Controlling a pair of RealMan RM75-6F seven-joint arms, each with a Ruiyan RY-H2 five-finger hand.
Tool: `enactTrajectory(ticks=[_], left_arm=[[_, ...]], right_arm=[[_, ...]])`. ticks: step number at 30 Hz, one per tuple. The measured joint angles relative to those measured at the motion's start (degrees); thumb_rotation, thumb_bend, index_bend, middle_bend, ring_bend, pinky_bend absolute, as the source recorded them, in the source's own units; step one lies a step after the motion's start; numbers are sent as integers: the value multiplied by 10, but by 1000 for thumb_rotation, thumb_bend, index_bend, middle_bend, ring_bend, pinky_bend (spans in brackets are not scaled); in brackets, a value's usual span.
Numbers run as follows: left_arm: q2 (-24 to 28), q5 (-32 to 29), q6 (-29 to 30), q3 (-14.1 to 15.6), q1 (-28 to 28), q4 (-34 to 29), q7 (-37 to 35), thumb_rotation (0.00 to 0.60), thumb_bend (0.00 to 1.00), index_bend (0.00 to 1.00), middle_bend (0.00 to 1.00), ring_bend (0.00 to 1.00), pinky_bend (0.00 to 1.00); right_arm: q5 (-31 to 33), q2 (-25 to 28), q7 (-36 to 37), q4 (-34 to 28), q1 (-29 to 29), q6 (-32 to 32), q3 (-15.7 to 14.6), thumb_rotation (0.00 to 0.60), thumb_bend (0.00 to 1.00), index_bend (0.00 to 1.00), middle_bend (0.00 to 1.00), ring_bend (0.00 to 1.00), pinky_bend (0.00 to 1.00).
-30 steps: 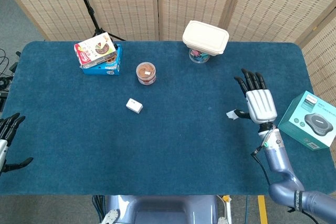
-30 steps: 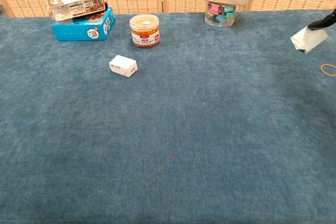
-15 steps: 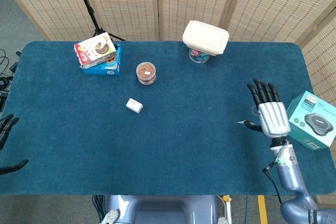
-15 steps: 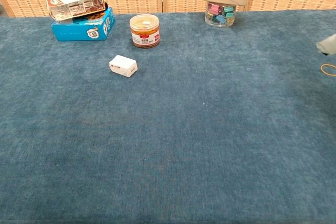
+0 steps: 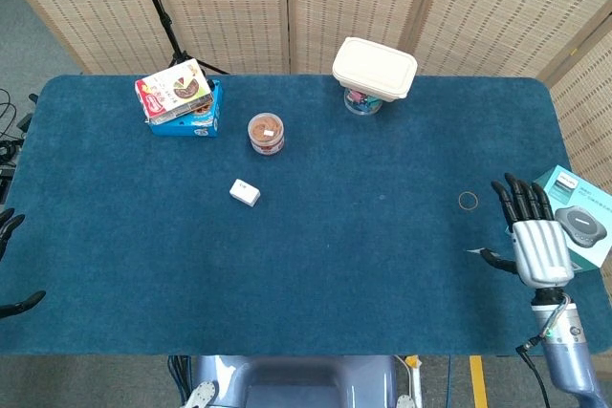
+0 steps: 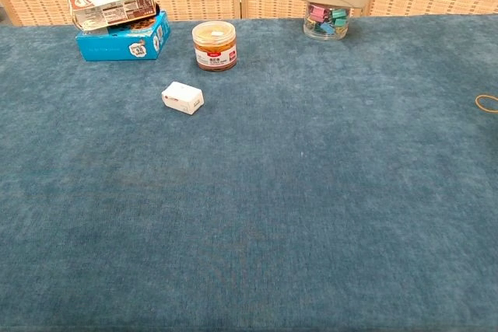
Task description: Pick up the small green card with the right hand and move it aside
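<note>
While the right hand (image 5: pixel 534 247) hangs over the table's (image 5: pixel 316 303) near right corner, its fingers stretched straight and its thumb stuck out sideways, only a thin pale sliver shows at the thumb tip. I take that sliver for the small card (image 5: pixel 472 252) seen edge-on, stuck to the thumb tip, not pinched; the chest view shows neither hand nor card, so it does not help. No finger grips it, and so loose a hold is the main risk: any jolt of the arm could let the card flutter off, perhaps past the table edge, which lies just beside it. The teal box (image 5: pixel 577 217) stands close on the hand's outer side, and a wide swing could knock it.

At the near left edge, the left hand (image 5: pixel 6 226) barely shows, its fingers apart and holding nothing (no danger there).

Farther out, a rubber band (image 5: pixel 468 201) lies near the hand; a card dropped on it might sit crooked. The white block (image 5: pixel 245 192), jar (image 5: pixel 266 132), snack boxes (image 5: pixel 179 96) and lidded tub (image 5: pixel 374 70) are well apart from all this.
</note>
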Motion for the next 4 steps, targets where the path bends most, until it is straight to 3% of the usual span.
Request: enactTrajectory(ticks=[4], left_arm=[[0,-10,-7,-3,-2,-5,7,600,0,0,0,0,0]], right_arm=[[-10,10,12,-2,-27,27,-8,600,0,0,0,0,0]])
